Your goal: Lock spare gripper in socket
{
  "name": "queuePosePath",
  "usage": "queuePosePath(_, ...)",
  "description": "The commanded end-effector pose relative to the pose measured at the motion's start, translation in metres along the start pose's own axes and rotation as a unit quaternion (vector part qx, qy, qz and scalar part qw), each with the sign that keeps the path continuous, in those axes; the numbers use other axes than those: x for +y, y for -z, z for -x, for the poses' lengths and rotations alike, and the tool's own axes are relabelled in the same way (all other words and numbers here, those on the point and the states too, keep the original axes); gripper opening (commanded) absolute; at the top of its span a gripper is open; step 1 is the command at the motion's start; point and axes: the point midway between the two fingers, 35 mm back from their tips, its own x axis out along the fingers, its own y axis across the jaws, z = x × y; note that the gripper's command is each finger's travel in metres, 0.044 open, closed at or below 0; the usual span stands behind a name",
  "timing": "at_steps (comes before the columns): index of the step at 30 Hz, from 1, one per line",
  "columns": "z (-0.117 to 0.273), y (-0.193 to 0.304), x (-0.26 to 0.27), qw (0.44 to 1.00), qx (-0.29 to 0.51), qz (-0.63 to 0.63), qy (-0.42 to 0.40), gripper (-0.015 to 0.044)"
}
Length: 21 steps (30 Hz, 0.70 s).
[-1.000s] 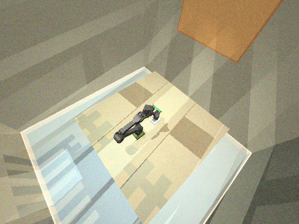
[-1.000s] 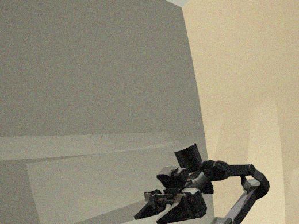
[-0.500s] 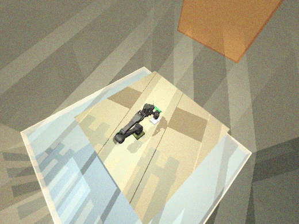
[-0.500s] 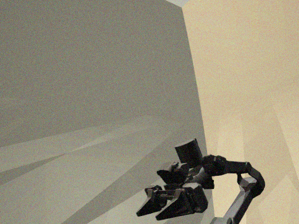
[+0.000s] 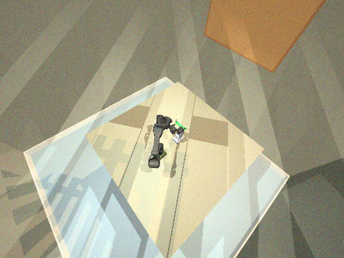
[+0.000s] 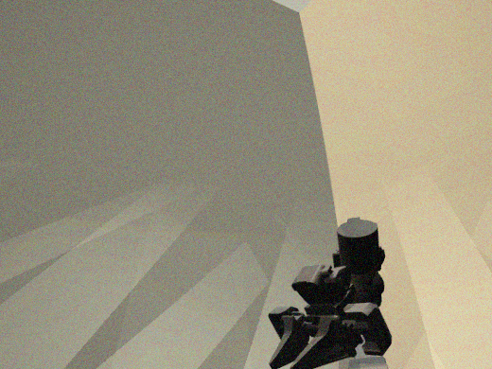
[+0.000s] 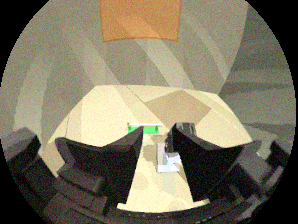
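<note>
Pin (image 5: 181, 123) (image 7: 145, 124), pale and red-tipped, runs along the green block (image 5: 180, 125) (image 7: 150, 130), well inside the tabletop's (image 5: 205, 165) (image 7: 95, 112) edges; the tool (image 5: 176, 129) (image 6: 284, 365) (image 7: 158, 131) stands partly open, a gap between its fingers.

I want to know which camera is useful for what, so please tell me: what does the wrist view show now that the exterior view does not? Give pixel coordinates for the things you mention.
Only the wrist view shows the green piece (image 7: 151, 130) with a thin pale rod along it, the pale bracket-like part (image 7: 167, 170) and the orange panel (image 7: 141, 20). Only the exterior view shows the arm's dark cylindrical part (image 6: 358, 251) from outside. Both show the tool (image 6: 282, 367) (image 7: 157, 135), its two dark fingers standing partly apart.
</note>
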Motion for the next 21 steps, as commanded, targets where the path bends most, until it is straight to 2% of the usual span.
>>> queuePosePath(1,0.013,-0.003,0.018,1.000,-0.023,0.001,0.001,0.0180)
queuePosePath(6,0.029,-0.005,0.035,0.998,-0.059,0.003,-0.007,0.0180)
queuePosePath(15,0.028,-0.005,0.029,0.999,-0.047,0.015,-0.007,0.0180)
queuePosePath(21,0.010,-0.026,0.043,0.976,0.046,0.210,0.025,0.0180)
